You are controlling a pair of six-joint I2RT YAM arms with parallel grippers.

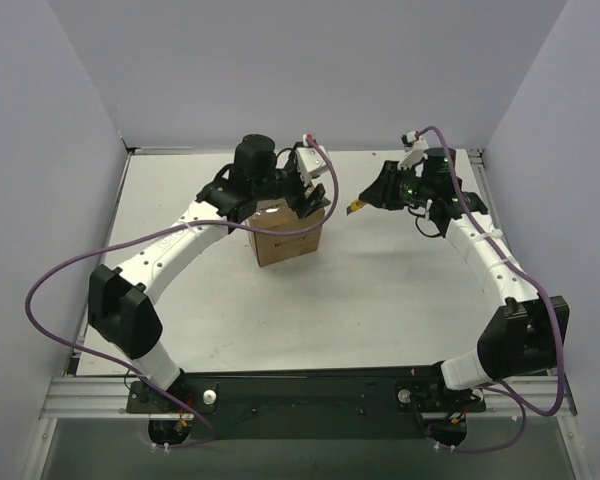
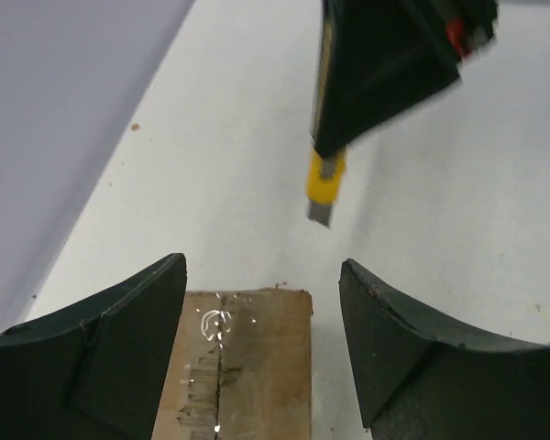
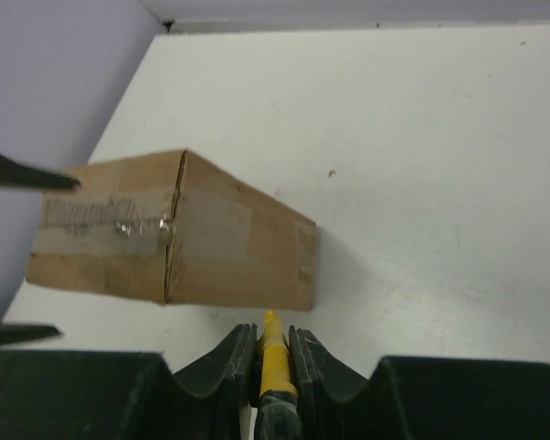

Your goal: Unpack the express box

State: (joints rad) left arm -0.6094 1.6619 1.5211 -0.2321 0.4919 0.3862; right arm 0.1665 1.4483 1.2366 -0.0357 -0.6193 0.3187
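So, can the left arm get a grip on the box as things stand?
No: the left gripper is open, but its fingers hover above the express box top with nothing between. The knife in the right gripper hangs clear beyond it.

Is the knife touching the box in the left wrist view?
No, a strip of bare table shows between the utility knife tip and the express box.

Left fingers (image 2: 119, 353) apart; right fingers (image 3: 227, 368) pinched, seemingly firm.
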